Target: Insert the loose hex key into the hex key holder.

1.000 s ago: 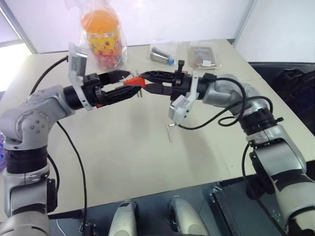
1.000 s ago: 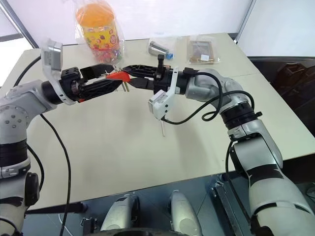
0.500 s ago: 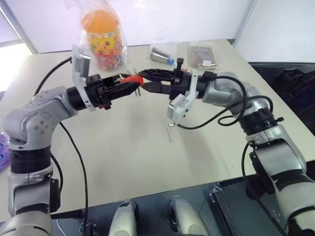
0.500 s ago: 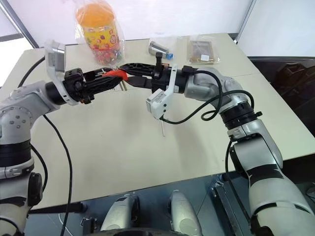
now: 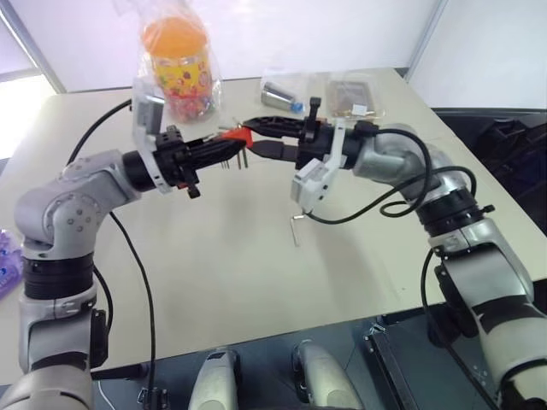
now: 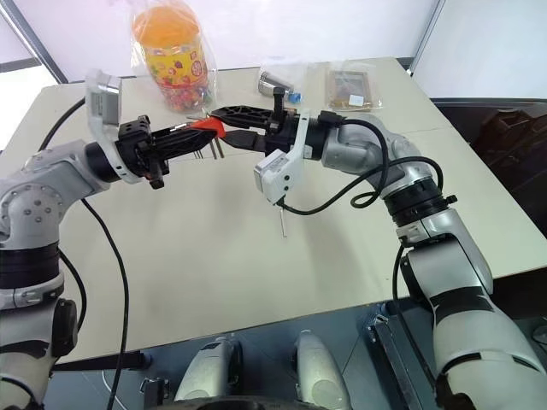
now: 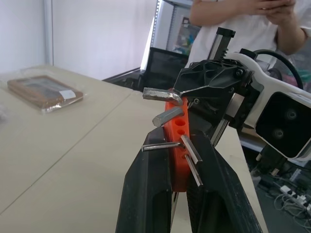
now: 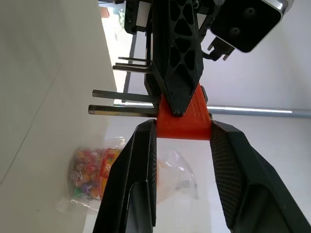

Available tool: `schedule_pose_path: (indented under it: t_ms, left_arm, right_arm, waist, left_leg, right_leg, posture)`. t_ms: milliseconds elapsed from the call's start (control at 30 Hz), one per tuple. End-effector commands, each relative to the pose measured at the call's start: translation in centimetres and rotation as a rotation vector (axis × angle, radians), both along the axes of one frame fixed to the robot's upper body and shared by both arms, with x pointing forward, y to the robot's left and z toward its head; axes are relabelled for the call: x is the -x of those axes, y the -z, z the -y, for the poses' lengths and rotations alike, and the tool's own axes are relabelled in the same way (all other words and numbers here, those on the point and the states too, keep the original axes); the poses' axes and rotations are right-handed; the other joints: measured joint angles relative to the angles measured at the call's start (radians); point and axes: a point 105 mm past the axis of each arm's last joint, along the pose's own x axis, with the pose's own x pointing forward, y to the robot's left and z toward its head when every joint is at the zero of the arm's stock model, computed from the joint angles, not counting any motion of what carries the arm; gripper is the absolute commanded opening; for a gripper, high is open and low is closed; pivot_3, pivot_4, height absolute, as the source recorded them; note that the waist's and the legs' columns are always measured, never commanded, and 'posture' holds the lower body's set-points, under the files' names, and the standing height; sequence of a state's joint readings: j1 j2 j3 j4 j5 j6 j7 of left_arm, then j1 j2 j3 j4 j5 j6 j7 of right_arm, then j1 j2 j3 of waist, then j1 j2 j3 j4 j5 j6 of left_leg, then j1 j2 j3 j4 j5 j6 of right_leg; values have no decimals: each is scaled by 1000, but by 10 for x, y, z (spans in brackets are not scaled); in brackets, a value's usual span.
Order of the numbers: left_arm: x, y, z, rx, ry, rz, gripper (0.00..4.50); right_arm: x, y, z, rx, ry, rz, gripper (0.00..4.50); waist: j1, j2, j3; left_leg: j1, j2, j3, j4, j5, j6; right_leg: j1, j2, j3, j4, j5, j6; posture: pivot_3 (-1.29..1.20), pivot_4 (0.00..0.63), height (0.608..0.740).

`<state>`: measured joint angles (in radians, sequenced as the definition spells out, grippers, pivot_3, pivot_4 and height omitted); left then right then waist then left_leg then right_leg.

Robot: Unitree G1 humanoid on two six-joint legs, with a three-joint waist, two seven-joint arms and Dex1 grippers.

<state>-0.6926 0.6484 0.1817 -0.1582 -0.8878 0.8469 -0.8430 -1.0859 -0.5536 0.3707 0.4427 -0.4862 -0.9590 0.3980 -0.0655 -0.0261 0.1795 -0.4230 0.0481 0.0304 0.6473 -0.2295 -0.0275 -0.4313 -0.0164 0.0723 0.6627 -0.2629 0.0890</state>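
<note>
Both hands meet above the bench (image 5: 214, 256): the left hand (image 5: 224, 147) pinches the red hex key holder (image 5: 242, 135), which the right hand (image 5: 256, 138) brackets with fingers spread. The loose hex key (image 5: 296, 229) lies on the bench below the right wrist

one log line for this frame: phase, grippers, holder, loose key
phase: handover in air | left gripper: shut on hex key holder | right gripper: fingers either side of holder | loose hex key: on table

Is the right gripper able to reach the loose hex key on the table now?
Probably yes. The right gripper stands at the hex key holder, and the loose hex key lies on bare table below its arm.
</note>
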Motion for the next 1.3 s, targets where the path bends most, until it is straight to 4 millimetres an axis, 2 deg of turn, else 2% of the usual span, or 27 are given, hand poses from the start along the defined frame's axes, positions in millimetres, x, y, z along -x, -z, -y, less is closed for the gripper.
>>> schedule_pose_path:
  t_ms: [33,133,233,300,400,433,500,600,700,833,933,1133,1300]
  left_arm:
    - [3,-11,0,8,-1,48,0]
    - [4,-10,-1,5,-7,50,0]
    - [5,-10,-5,7,-21,51,0]
    - [6,-10,-8,5,-38,53,0]
    - [7,-9,-14,3,-68,57,0]
    - [8,-9,-15,1,-72,58,0]
    - [9,-7,-18,0,-94,57,0]
    - [10,-3,-20,-5,-118,56,0]
    - [11,-1,-20,-8,-129,52,0]
    - [13,2,-20,-11,-134,42,0]
    - [14,3,-21,-17,-139,35,0]
    - [16,4,-22,-27,-148,28,0]
    - [18,4,-23,-30,-162,22,0]
  right_arm:
    - [11,-15,-1,-36,-40,36,2945]
    - [8,-11,2,-21,-19,22,4476]
    - [0,-8,9,-25,39,-54,4476]
    - [-15,-5,21,-78,140,-207,4476]
    - [-42,9,49,-237,337,-613,4476]
    - [-45,13,54,-272,375,-715,4476]
    - [-52,35,70,-393,520,-1060,4476]
    - [-37,75,71,-495,633,-1531,4476]
    - [-10,111,63,-491,729,-1812,4476]
    - [7,126,57,-485,818,-1951,4476]
    - [14,139,56,-476,881,-1974,4476]
    - [11,155,57,-514,958,-1978,4476]
    - [3,165,50,-536,977,-1940,4476]
  waist:
    - [-1,0,0]
    - [0,0,0]
    - [2,0,0]
    - [3,0,0]
    - [11,0,0]
    - [17,0,0]
    - [23,0,0]
    - [25,0,0]
    - [25,0,0]
    - [24,0,0]
    - [24,0,0]
    - [22,0,0]
    - [21,0,0]
  left_leg:
    - [0,0,0,0,0,0]
    - [0,0,0,0,0,0]
    - [0,0,0,0,0,0]
    - [0,0,0,0,0,0]
    - [0,0,0,0,0,0]
    - [0,0,0,1,0,0]
    - [0,1,0,1,0,0]
    - [0,1,0,1,0,0]
    - [1,1,-1,1,0,0]
    - [0,1,-1,1,0,0]
    - [0,1,-1,1,0,0]
    - [-1,0,-1,1,0,0]
    - [-1,1,-1,0,0,0]
  right_leg:
    - [0,0,0,0,0,0]
    - [0,0,0,0,0,0]
    - [0,0,0,0,0,0]
    - [0,0,0,0,0,0]
    - [1,0,0,0,0,0]
    - [1,0,0,0,0,0]
    - [1,0,0,0,0,0]
    - [1,0,-1,1,0,0]
    - [1,1,-1,1,0,0]
    - [0,1,-1,1,0,-1]
    - [0,1,-1,1,0,0]
    - [0,1,-1,0,0,0]
    - [-1,1,-1,0,0,0]
  posture:
    - [0,150,740]
    - [0,150,740]
    - [0,150,740]
    - [0,150,740]
    - [0,150,740]
    - [0,150,740]
    - [0,150,740]
    - [0,150,740]
    - [0,150,740]
    - [0,150,740]
    - [0,150,740]
    - [0,150,740]
    - [0,150,740]
